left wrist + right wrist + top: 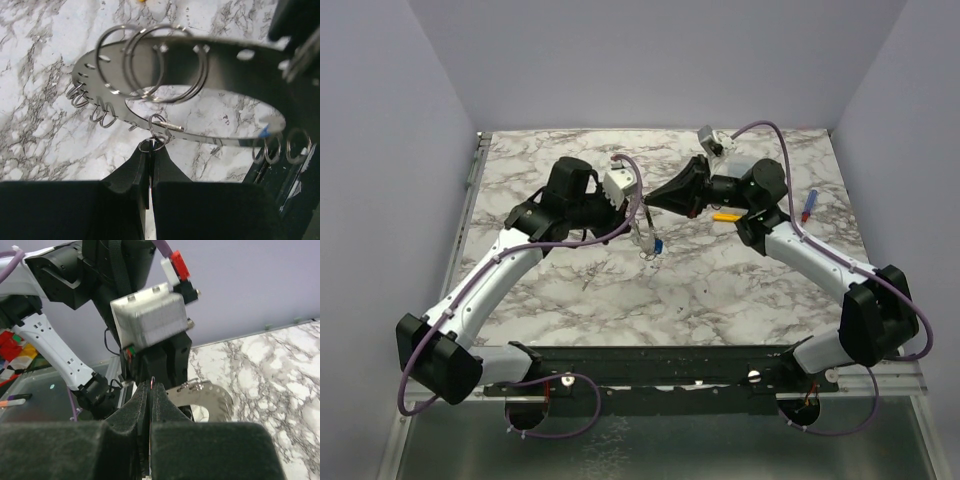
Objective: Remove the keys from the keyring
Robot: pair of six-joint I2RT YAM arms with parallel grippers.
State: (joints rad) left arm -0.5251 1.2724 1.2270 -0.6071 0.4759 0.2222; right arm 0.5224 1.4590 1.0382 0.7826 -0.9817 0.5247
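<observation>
The keyring (235, 75) is a large flat grey plate ring with small holes along its rim, held up in the air. Two big wire rings (150, 65) and several small split rings hang from it. My left gripper (151, 147) is shut on one small split ring (159, 131) at the plate's near edge. My right gripper (151, 386) is shut on a thin edge, with the keyring (212, 397) sticking out to its right. In the top view both grippers, left (640, 218) and right (653, 200), meet mid-table. A blue-headed key (658, 245) dangles below them; the other keys are hidden.
A yellow-handled tool (725, 215) lies on the marble table just behind the right gripper. A blue and red pen-like object (808, 205) lies at the right. The left arm's wrist and its white camera block (150, 317) fill the right wrist view.
</observation>
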